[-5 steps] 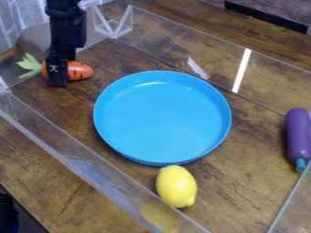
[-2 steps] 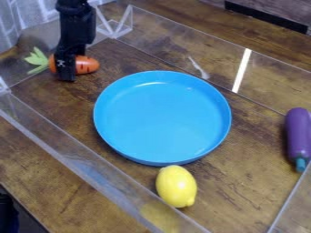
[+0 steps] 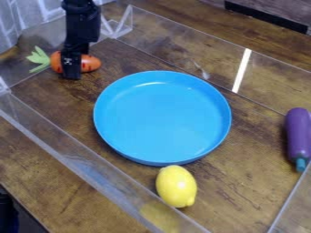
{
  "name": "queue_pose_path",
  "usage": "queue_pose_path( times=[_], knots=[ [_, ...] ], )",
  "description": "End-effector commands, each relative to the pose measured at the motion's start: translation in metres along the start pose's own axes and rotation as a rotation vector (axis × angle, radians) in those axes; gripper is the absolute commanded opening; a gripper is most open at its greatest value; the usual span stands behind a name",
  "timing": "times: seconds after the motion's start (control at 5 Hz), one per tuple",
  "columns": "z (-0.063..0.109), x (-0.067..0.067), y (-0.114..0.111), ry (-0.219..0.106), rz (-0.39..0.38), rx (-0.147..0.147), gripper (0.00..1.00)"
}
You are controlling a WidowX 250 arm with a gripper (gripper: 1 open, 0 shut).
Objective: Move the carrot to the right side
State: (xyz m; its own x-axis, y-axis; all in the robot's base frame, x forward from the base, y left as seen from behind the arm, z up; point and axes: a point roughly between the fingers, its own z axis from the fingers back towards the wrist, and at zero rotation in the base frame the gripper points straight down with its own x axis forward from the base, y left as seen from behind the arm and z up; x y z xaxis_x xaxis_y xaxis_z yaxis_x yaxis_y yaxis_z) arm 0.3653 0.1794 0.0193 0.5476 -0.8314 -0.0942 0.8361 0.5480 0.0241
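Gripper closed on carrot at far left of counter. Carrot already moving with gripper; transfer rightward past blue plate remains.

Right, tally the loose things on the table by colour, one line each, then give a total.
Orange: 1, the small orange toy carrot with green leafy top
Blue: 1, the round blue plastic plate
Yellow: 1, the yellow toy lemon
Purple: 1, the purple toy eggplant
Total: 4
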Motion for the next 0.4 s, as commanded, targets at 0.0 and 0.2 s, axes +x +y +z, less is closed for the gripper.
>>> queue_pose_path(
  times=[0.0, 0.2],
  knots=[
    [-0.0026, 0.014, 0.0064, 0.001, -0.071, -0.009, 1.0],
    [-0.0022, 0.017, 0.0157, 0.006, -0.099, -0.006, 1.0]
  ],
)
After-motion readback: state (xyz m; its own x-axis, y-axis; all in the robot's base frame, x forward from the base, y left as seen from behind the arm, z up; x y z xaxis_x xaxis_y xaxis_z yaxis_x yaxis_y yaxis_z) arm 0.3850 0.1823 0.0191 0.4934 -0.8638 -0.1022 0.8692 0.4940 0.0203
